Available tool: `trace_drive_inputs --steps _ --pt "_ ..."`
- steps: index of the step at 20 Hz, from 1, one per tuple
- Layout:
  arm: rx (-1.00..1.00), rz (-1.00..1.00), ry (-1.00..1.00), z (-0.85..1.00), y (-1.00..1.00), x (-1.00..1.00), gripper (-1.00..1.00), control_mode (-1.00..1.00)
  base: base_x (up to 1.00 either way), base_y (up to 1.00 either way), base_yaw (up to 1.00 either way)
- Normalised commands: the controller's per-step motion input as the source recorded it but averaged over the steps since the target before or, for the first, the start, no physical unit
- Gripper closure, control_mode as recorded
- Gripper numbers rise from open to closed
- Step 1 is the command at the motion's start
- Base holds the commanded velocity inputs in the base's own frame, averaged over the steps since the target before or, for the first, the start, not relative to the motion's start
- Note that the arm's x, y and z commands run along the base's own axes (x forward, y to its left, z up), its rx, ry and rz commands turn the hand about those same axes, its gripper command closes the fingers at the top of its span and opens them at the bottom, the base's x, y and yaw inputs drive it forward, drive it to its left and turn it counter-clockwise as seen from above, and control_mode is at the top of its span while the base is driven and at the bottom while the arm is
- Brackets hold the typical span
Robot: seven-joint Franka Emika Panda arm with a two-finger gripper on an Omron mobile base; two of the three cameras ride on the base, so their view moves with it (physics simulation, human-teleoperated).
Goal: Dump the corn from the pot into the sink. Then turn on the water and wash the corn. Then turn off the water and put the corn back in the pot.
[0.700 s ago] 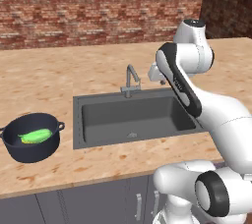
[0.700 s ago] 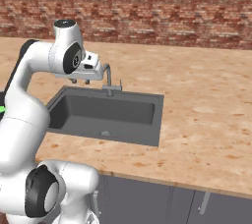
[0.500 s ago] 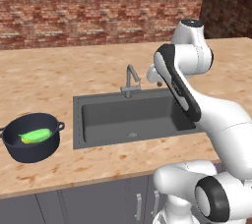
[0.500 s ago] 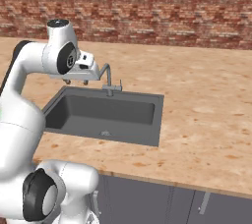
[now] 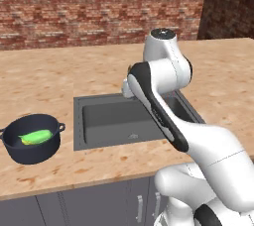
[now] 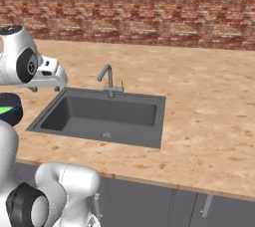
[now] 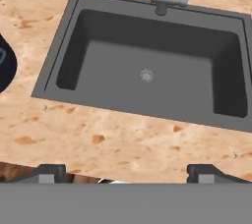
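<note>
A red-brown brick wall [image 5: 89, 7] runs along the back of the room, its mortar lines pale. At the far right of the left base view a darker brick section [image 5: 230, 4] stands forward in shadow. Below it stretches a bench [image 6: 199, 101] topped in mottled beige stone with orange flecks. Under its front edge sit flat grey cabinet doors [image 6: 149, 203] with slim metal handles [image 6: 206, 205]. Light falls evenly.

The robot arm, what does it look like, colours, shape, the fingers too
The arm is glossy white, built of rounded, tube-like segments with dark grey to black bands and round caps at the joints. A dark strip runs along the forearm link. No cables are visible. In the hand view the gripper has two small dark grey, blocky fingertips.
</note>
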Motion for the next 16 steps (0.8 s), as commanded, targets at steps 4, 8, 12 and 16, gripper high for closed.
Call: trace_drive_inputs --steps 4,8,12,16 --pt "0.00 -0.02 0.04 0.00 1.00 0.00 -1.00 -1.00 0.00 0.00 0.00" --pt "0.05 -0.06 0.04 -0.11 0.98 0.00 -1.00 -1.00 0.00 0.00 0.00" --pt "0.13 -0.05 0.09 -0.28 0.78 0.00 -1.00 -1.00 0.00 0.00 0.00" --pt "0.24 -0.02 0.16 -0.59 0.46 0.05 -1.00 -1.00 0.00 0.00 0.00"
